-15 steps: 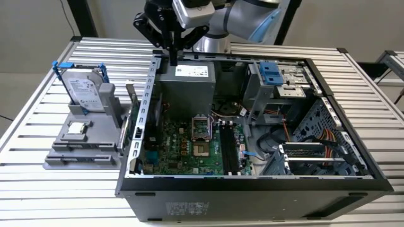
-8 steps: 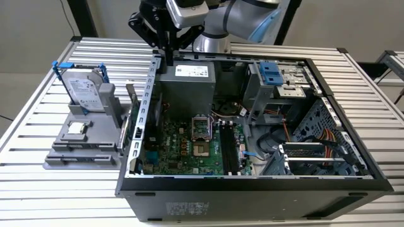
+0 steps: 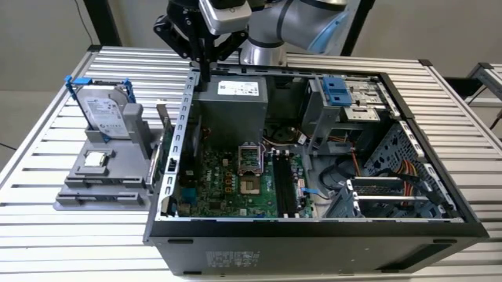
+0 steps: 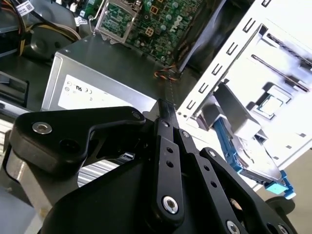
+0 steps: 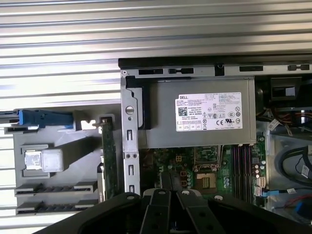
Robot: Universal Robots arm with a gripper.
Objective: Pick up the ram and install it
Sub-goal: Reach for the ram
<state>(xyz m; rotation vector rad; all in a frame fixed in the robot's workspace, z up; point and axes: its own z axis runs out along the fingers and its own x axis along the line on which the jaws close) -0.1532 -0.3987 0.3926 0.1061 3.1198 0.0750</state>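
Gripper (image 3: pixel 206 82): fingers pressed together, empty, top centre of exterior view, over case (image 3: pixel 314 247) rim.
Ram (image 3: pixel 162 120): upright in holder (image 3: pixel 102 197), exterior view's left, just outside case.
First wrist view: expansion card edge-on, green.
Label (image 5: pixel 208 111): white printed sticker on power supply (image 5: pixel 163 126).

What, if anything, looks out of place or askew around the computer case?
Nothing stands out. The ram stands on edge in the grey holder beside the computer case; the hard drive stands on the holder; the gripper hovers above the case's corner.
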